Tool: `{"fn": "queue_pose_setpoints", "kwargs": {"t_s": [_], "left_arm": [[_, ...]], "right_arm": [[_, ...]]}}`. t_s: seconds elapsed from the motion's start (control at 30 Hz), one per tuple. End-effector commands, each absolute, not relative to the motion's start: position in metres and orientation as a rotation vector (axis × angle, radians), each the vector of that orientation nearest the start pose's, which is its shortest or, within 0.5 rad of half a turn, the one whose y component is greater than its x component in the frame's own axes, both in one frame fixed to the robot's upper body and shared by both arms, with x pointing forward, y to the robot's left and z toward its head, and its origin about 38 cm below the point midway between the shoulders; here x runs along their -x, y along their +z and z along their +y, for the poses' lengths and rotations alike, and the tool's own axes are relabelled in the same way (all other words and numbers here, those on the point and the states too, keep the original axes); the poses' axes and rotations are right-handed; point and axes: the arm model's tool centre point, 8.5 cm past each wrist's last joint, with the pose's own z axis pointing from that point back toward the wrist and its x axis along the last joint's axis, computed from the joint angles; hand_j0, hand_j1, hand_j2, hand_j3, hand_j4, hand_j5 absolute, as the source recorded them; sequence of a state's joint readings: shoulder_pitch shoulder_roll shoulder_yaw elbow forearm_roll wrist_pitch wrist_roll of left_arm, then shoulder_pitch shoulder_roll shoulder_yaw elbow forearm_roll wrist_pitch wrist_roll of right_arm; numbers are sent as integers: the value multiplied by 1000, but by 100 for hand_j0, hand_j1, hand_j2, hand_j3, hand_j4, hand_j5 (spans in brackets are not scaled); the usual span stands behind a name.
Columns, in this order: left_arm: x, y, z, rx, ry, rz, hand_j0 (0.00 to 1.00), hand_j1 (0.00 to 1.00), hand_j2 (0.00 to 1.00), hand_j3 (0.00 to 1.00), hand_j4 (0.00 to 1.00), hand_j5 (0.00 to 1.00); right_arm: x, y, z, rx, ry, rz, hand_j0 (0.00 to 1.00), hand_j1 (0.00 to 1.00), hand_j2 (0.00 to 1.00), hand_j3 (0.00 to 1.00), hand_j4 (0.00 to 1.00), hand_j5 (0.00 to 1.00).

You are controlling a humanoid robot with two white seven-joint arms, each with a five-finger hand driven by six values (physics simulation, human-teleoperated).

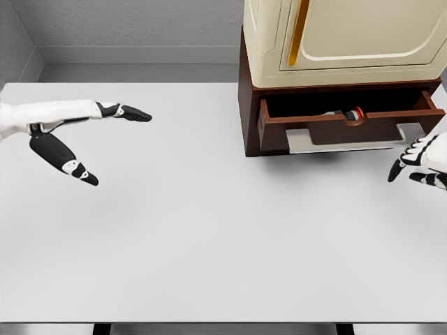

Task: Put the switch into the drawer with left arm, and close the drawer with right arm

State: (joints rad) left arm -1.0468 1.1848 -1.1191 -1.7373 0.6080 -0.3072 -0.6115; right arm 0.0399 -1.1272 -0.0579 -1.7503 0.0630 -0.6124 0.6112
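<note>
Head view. A white table (209, 237) fills most of the frame, bordered by a grey wall at the top. In the upper right, a cream cabinet (342, 35) with an orange vertical handle is seated on a dark brown base, cut off by the top edge. From that base a brown drawer (349, 129) is pulled out toward the viewer, with a pale handle plate along its lower front. Inside the drawer, against its front wall, the switch (353, 115) is seen as a small dark object with a red and white end; most of it is hidden by the drawer front. At the left edge of the frame the left hand (77, 139) is held above the table, its fingers spread apart and released, grasping nothing, well apart from the drawer. At the right edge, just below the drawer's right corner, the right hand (422, 162) is partly cut off; its dark-tipped fingers are loosely extended downward and hold nothing. No object lies between the right hand and the drawer front.
</note>
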Motion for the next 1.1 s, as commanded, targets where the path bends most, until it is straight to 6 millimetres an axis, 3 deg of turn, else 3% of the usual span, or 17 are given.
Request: {"fn": "queue_pose_setpoints", "kwargs": {"t_s": [0.0, 0.03, 0.1, 0.2, 0.57, 0.7, 1.07], "left_arm": [[-391, 309, 290, 84, -1867, -1408, 100, 100, 100, 100, 100, 100], [-391, 308, 282, -2, -2022, -1406, 100, 100, 100, 100, 100, 100], [-389, 306, 285, -78, -2130, -1381, 100, 100, 100, 100, 100, 100], [-384, 302, 287, -237, -2427, -1313, 100, 100, 100, 100, 100, 100], [-383, 302, 290, -265, -2442, -1293, 100, 100, 100, 100, 100, 100], [-383, 303, 290, -268, -2441, -1296, 100, 100, 100, 100, 100, 100], [-383, 303, 290, -268, -2441, -1296, 100, 100, 100, 100, 100, 100]], "right_arm": [[-321, 252, -401, 309, 1913, -1387, 53, 53, 53, 53, 53, 53], [-322, 253, -401, 310, 1913, -1388, 53, 53, 53, 53, 53, 53], [-323, 255, -401, 316, 1913, -1394, 53, 53, 53, 53, 53, 53], [-327, 256, -398, 316, 1920, -1400, 54, 54, 54, 54, 54, 54], [-345, 255, -392, 318, 1908, -1430, 54, 54, 54, 54, 54, 54], [-361, 260, -387, 333, 1875, -1484, 54, 54, 54, 54, 54, 54], [-374, 259, -380, 327, 1857, -1514, 54, 54, 54, 54, 54, 54]]}}
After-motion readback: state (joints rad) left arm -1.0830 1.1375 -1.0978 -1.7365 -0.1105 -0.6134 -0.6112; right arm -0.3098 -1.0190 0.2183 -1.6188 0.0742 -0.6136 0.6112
